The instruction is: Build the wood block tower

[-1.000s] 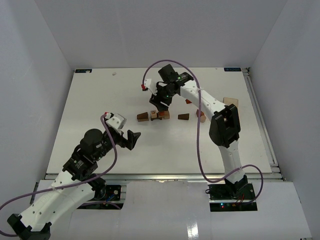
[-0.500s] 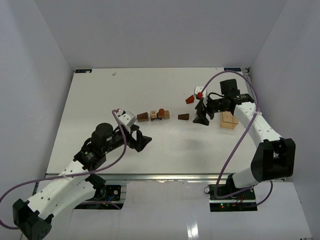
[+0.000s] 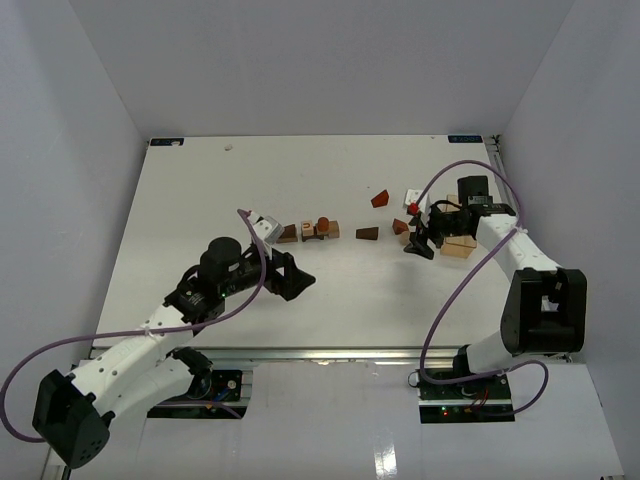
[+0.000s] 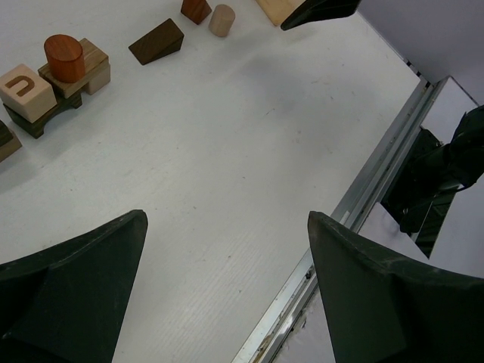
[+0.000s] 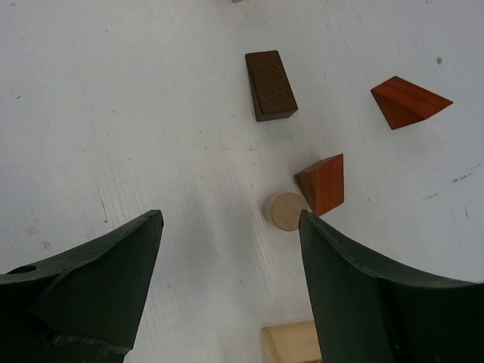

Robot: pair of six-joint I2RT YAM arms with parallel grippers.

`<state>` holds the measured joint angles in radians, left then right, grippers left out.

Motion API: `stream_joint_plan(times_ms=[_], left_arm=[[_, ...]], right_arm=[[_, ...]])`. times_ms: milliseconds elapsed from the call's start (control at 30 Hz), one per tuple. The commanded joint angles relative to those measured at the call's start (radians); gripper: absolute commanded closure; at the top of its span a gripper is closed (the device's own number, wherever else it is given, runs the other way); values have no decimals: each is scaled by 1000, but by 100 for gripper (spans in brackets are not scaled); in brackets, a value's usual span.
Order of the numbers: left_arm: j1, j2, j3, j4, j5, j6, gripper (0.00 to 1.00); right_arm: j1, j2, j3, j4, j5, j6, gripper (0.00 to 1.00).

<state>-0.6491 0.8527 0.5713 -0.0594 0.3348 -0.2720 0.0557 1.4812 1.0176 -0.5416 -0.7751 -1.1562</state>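
The wood block tower [image 3: 316,230] is a low cluster at mid-table. In it a red cylinder [image 4: 63,57] stands on a tan block [image 4: 89,63], beside a tan cube marked U [image 4: 25,89]. A dark wedge [image 5: 270,85] lies to its right. Further right are a red wedge [image 5: 408,101], a small red block [image 5: 323,184] and a tan cylinder [image 5: 283,211]. My right gripper [image 3: 420,245] hangs open just right of the tan cylinder, holding nothing. My left gripper [image 3: 295,280] is open over bare table in front of the cluster.
A larger pale wooden slab [image 3: 458,245] lies right of my right gripper, and its corner shows in the right wrist view [image 5: 291,344]. A metal rail [image 4: 378,178] runs along the table's near edge. White walls enclose the table on three sides.
My right arm has swung from the cluster to the right side beside the pale slab, and its jaws have widened. My left arm has reached forward and right, toward the cluster.
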Motion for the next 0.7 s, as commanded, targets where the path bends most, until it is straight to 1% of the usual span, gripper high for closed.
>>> stream_joint_plan(times_ms=[0,67,100,167,200,233,267,300,367,400,433,467,567,667], left_arm=[[2,93,47,72,41,-61,2],[-6,171,112,68,51,-41,2],[-17,224,176,30,54,-3,2],[-34,326,309,-34,68,92,3],[-38,363,355,-52,100,160,3],[-42,403,402,-71,132,224,4],[-45,457,464,-94,157,263,5],[-46,501,514,-113,200,332,5],[-48,565,582,-139,277,478,5],[-49,591,608,-149,310,527,5],[-49,624,634,-159,334,560,5],[-49,666,665,-168,352,652,5],[-49,753,715,-189,397,849,5],[-49,828,759,-204,429,958,5]], right_arm=[[-8,-15,44,68,-30,164,21],[-8,-43,64,27,-100,141,21],[-7,-67,77,-28,-156,93,21],[-8,-100,86,-145,-254,-23,21],[-8,-130,79,-176,-277,-52,21],[-8,-161,70,-203,-300,-80,21],[-8,-200,44,-204,-319,-100,21],[-8,-233,20,-202,-328,-108,20],[-8,-275,-9,-202,-335,-104,20],[-9,-291,-18,-202,-336,-96,20],[-10,-311,-26,-202,-333,-79,20],[-11,-334,-34,-200,-334,-50,20],[-24,-372,-50,-199,-344,11,20],[-42,-401,-58,-195,-344,48,20]])
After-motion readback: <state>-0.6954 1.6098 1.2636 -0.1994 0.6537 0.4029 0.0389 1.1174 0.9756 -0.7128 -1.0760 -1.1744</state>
